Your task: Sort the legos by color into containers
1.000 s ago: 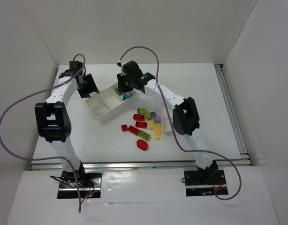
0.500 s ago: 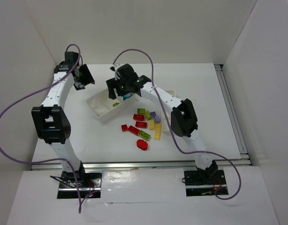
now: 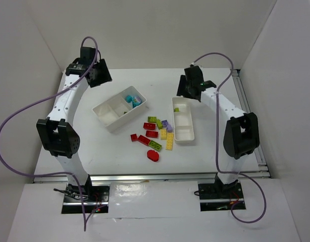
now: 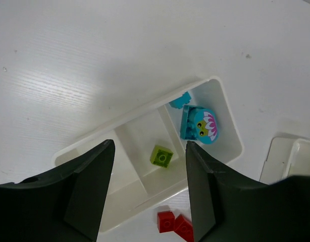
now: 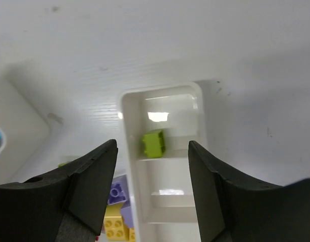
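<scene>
Jaws spread wide and empty, the left gripper (image 4: 148, 148) hangs over the three-compartment tray (image 4: 140, 136), which holds teal pieces (image 4: 198, 123) and a lime square brick (image 4: 161, 156). To that tray's right, the right gripper (image 5: 152, 146), equally wide and empty, hovers over the narrow tray (image 5: 180, 136) with its lone lime brick (image 5: 154, 143). Most loose legos (image 3: 155, 133) between the trays await sorting.

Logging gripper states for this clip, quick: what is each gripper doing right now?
Left gripper: open, holding nothing.
Right gripper: open, holding nothing.
</scene>
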